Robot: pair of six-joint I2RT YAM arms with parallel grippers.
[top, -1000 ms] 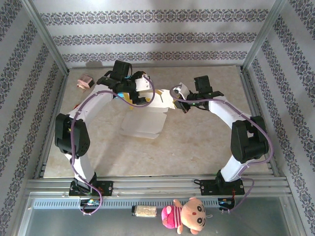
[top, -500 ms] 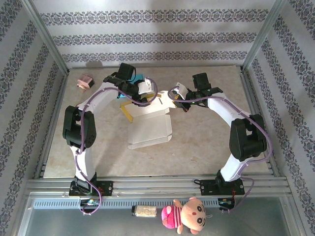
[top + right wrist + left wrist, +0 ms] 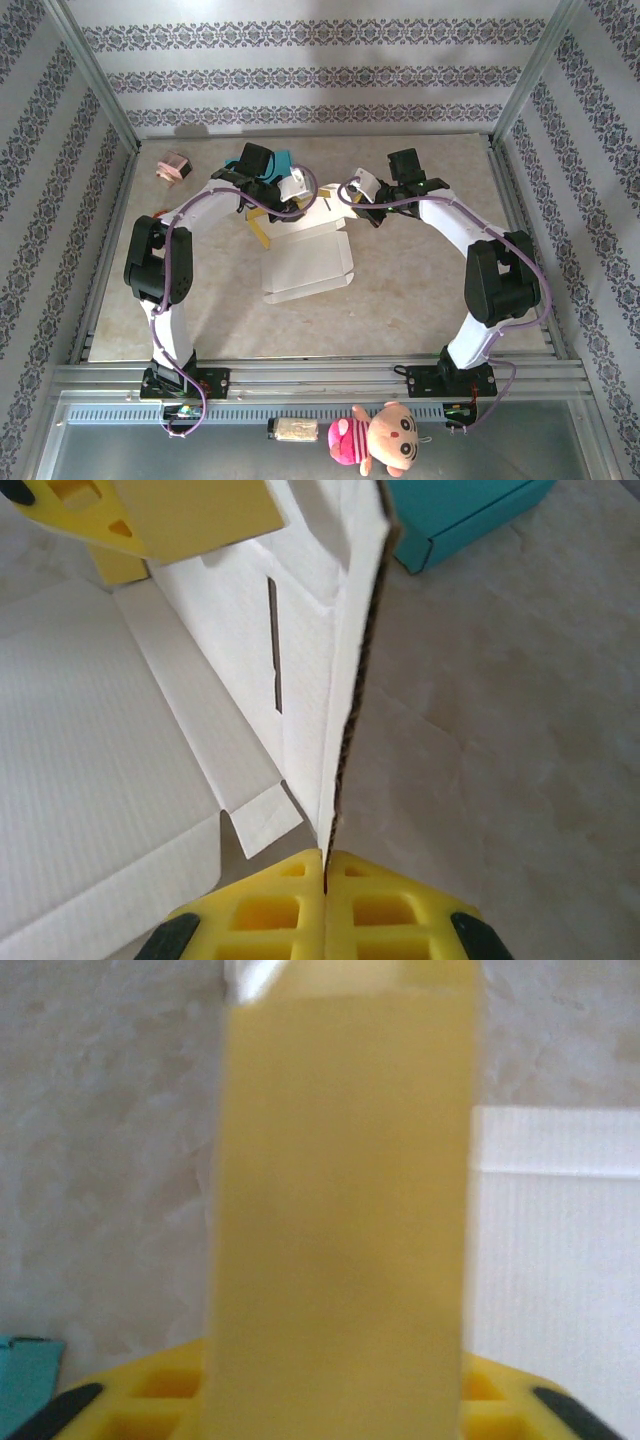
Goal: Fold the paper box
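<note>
The white paper box [image 3: 305, 262] lies opened out mid-table, its far flaps lifted. My right gripper [image 3: 325, 865] is shut on a raised white flap [image 3: 345, 650], seen edge-on between the yellow fingers [image 3: 260, 910]; from above this gripper [image 3: 362, 192] is at the box's far right corner. My left gripper [image 3: 288, 192] hovers at the far left flap. A blurred yellow panel [image 3: 340, 1220] stands right before its camera and hides the gap between its yellow fingers [image 3: 150, 1395]. A yellow flap edge [image 3: 258, 228] stands up on the box's left.
A teal box [image 3: 280, 160] sits just behind the left gripper, and its corner [image 3: 460, 515] is close to the held flap. A small pink object [image 3: 175, 166] rests at the far left corner. Metal frame rails and patterned walls bound the table.
The left gripper came down at the far left flap, jaws narrowing. The box's main panel slid right and nearer. The right gripper kept its hold.
</note>
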